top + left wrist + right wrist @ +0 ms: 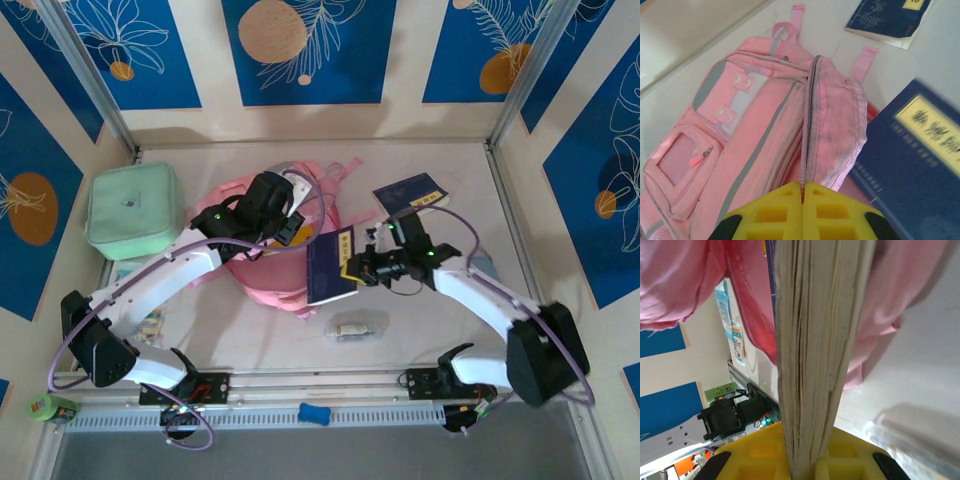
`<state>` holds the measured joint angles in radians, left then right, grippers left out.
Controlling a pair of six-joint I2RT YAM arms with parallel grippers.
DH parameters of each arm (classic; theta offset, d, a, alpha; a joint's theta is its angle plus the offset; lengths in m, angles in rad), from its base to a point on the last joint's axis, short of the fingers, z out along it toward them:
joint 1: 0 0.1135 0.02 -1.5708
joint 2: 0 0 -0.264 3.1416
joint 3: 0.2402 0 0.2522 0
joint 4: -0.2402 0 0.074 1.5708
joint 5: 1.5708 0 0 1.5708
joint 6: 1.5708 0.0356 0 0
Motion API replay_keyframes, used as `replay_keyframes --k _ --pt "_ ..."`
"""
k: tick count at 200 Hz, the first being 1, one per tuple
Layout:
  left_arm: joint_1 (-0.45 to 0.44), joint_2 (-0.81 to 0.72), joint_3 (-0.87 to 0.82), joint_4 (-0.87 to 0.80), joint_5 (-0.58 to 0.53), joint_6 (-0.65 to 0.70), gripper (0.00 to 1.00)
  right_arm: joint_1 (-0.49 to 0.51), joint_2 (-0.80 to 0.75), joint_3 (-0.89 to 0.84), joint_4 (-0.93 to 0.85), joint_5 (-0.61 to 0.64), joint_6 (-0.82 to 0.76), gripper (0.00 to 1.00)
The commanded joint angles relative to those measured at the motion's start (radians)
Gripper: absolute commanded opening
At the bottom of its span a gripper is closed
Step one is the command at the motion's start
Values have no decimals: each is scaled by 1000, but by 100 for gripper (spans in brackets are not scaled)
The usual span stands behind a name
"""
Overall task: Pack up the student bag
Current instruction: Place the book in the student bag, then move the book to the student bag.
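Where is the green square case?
In the top view, the mint green case lies flat on the left side, just left of the pink student bag and above the left arm.

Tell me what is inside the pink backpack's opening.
The leading edge of the blue book, clamped by the right gripper, sits between pink folds of the student bag. Deeper in, fabric covers everything.

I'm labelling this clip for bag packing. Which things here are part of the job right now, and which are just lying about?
In the job:
- student bag, its zip edge pinched by the left gripper
- blue book, clamped in the right gripper at the bag's opening

Lying about for now:
- second blue book
- mint green case
- small clear packet
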<state>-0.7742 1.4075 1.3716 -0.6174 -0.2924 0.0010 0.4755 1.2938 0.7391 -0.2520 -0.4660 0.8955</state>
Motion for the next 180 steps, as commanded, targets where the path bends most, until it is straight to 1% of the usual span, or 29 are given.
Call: replay_keyframes --k 1,12,25,43,62,75,87,93,111,124,133,152,166,180 --pt "6 -36 40 89 -43 -32 0 44 140 82 251 14 113 4" --pt "5 -35 41 88 -57 -47 0 63 222 137 271 32 137 6" --pt "6 -35 40 89 -76 -70 0 84 303 207 282 71 128 6" --pt "5 -39 36 95 -92 -96 0 91 397 279 305 84 130 8" --pt "6 -44 35 99 -97 -105 0 96 484 352 298 94 110 14" --pt "5 -41 35 102 -110 -107 0 101 546 405 278 78 88 20" --pt "6 -36 37 104 -129 -112 0 102 588 423 288 45 86 23" --pt "5 -33 41 97 -139 -117 0 101 601 425 298 30 80 27" --pt "6 -26 56 87 -152 -122 0 93 596 434 218 59 35 40" --pt "6 -27 55 94 -143 -116 0 82 562 425 147 86 -10 44" --pt "6 -28 51 94 -137 -116 0 81 517 404 103 128 -47 45" --pt "6 -37 42 94 -119 -121 0 89 409 348 -9 275 -90 45" --pt "7 -42 37 101 -102 -123 0 99 362 318 -50 298 -104 44" --pt "7 -44 32 107 -92 -121 0 133 349 298 -61 309 -99 37"
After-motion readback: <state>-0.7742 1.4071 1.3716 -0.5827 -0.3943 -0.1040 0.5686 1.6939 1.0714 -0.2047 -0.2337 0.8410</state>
